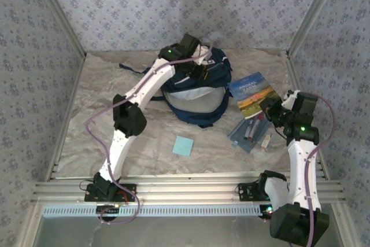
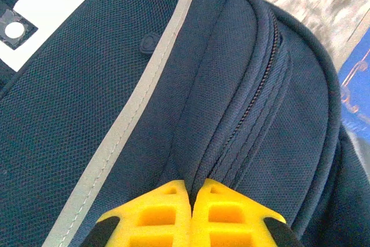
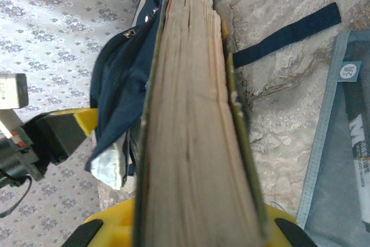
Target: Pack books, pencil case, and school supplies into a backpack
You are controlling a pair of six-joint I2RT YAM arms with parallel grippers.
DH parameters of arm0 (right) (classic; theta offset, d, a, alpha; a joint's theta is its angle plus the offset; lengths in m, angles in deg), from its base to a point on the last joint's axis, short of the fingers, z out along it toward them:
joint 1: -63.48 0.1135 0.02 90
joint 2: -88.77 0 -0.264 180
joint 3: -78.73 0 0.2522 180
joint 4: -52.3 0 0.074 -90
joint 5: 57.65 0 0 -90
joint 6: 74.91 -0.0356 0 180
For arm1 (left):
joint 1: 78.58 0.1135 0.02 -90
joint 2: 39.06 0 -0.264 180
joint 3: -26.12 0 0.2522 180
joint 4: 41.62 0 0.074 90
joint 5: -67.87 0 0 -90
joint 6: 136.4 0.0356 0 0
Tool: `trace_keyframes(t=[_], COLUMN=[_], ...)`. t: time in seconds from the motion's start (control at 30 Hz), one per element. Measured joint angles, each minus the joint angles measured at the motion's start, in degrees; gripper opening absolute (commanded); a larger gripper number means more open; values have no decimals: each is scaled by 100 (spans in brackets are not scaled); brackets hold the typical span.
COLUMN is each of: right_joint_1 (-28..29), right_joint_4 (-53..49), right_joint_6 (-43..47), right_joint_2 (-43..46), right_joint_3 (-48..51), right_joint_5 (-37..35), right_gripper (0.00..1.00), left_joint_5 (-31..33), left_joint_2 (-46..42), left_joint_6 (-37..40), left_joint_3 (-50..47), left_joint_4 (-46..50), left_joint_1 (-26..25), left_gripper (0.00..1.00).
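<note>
Left wrist: we find the left pincer (image 2: 191,194) clenched on a backpack (image 2: 115,102) fold, which may slip free; right wrist: the right pincer (image 1: 271,109) grasps the book (image 3: 191,114).

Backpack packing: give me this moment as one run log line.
left tool: shut on backpack fabric by zipper | right tool: shut on book | pencil case, blue pad: on table

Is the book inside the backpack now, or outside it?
Outside. The book is beside the backpack, to its right in the top view, and the right end effector grips its edge.
</note>
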Motion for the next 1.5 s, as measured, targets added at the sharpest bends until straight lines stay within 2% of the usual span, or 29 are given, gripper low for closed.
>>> trace_keyframes(t=[0.13, 0.27, 0.4, 0.57, 0.7, 0.87, 1.13, 1.5], right_joint_1=[15, 221, 658, 1543, 2308, 2769, 3040, 3359], right_joint_4=[129, 339, 605, 1563, 2361, 3650, 5462, 7458], right_joint_6=[-83, -278, -487, -929, -1211, -1443, -1698, -2376], right_joint_2=[11, -9, -68, -494, -1126, -2098, -3731, -5989], right_joint_3=[57, 345, 505, 826, 931, 935, 667, -511], right_joint_5=[72, 48, -22, -291, -605, -835, -1029, -1154], right_gripper=[0, 0, 0, 0, 0, 0, 0, 0], left_joint_5=[-553, -809, -1025, -1381, -1528, -1606, -1628, -1648], left_joint_2=[9, 57, 111, 186, 192, 192, 192, 192], left_joint_6=[-560, -918, -1248, -1744, -2059, -2264, -2352, -2374], left_joint_3=[81, 195, 223, 225, 225, 225, 225, 225], left_joint_4=[-26, -136, -245, -417, -507, -535, -542, -568], left_joint_1=[238, 323, 308, 291, 260, 192, 118, 114], left_gripper=[0, 0, 0, 0, 0, 0, 0, 0])
